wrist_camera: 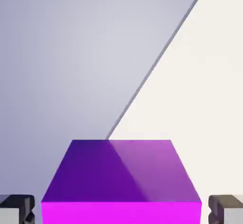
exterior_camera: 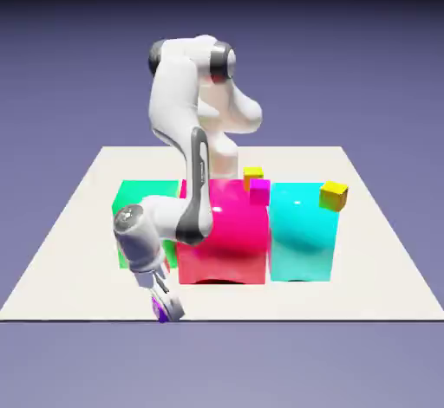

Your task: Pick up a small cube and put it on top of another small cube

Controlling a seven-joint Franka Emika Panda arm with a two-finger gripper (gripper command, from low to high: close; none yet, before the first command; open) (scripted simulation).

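Hand view: purple cube [wrist_camera: 121, 182] between spread fingertips [wrist_camera: 16, 209] of hand [exterior_camera: 165, 308], not yet gripped, at counter [exterior_camera: 364, 259] near edge. Likely light, rigid, smooth; best pinched on opposite flat sides.

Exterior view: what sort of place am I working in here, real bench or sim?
A rendered simulation, it seems: a flat white table floating before a plain violet backdrop, glossy big blocks in pink and cyan, and small cubes, one purple between the gripper's fingers.
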